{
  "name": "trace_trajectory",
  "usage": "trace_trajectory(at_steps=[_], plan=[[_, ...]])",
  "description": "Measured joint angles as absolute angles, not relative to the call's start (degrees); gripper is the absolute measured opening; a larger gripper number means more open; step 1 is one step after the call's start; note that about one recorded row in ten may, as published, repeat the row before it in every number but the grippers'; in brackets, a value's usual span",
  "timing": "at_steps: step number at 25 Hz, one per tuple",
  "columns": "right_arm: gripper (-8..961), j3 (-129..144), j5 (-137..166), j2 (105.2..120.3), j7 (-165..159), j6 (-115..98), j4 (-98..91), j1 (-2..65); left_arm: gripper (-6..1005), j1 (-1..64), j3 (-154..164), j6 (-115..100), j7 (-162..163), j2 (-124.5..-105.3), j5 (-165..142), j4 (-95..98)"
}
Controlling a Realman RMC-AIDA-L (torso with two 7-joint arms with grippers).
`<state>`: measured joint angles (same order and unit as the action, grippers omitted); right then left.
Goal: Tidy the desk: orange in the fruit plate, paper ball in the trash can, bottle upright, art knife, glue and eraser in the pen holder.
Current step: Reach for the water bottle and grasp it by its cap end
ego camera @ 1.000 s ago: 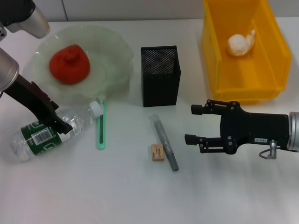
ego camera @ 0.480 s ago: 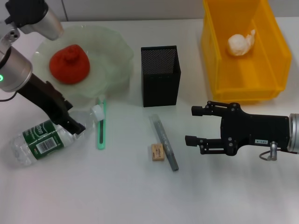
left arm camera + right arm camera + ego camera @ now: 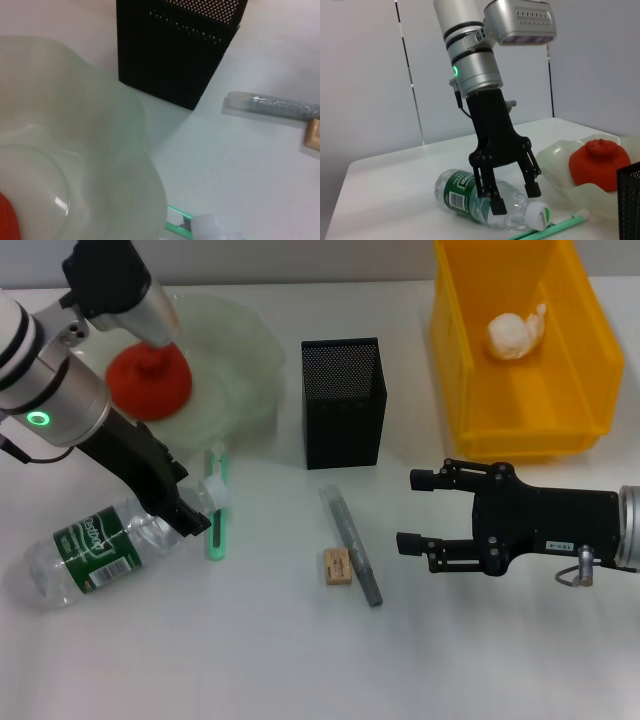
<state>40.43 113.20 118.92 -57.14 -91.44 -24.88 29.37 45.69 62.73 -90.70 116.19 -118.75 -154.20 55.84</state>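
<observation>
Right wrist view shows it best: the left gripper (image 3: 509, 192) straddles the upper body of the bottle (image 3: 485, 197), its fingers (image 3: 495, 202) spread to either side of the clear plastic just behind the neck. Whether the pads already press the bottle cannot be told; the jaws stand apart at about the bottle's width, not clamped shut.

In the head view the left gripper (image 3: 190, 515) has travelled along the bottle (image 3: 100, 545) over the last second, from the green label band toward the white cap, and the bottle has shifted only slightly. That suggests the arm is settling a hold near the neck, a sensible place to tip the bottle upright, which remains undone: it lies on its side.

Working outward from the pen holder: the green art knife (image 3: 216, 508) lies to its left, touching or just beside the bottle's cap; the glue (image 3: 352, 545) and the eraser (image 3: 337, 567) lie in front of it, side by side. The orange (image 3: 150, 382) sits in the fruit plate (image 3: 240, 350) to its left; the paper ball (image 3: 515, 332) rests in the trash can (image 3: 520, 420) to its right.

The right gripper (image 3: 418, 510) hovers open in front of the trash can, idle.
</observation>
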Motion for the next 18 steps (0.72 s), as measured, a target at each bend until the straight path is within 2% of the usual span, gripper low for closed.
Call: trace_trajectory(at_steps=[18], plan=[[790, 40.43, 113.2, 118.91, -57.39, -91.5, -24.96, 28.91, 806, 45.74, 66.99, -86.87, 115.48, -118.9, -150.28, 52.86]])
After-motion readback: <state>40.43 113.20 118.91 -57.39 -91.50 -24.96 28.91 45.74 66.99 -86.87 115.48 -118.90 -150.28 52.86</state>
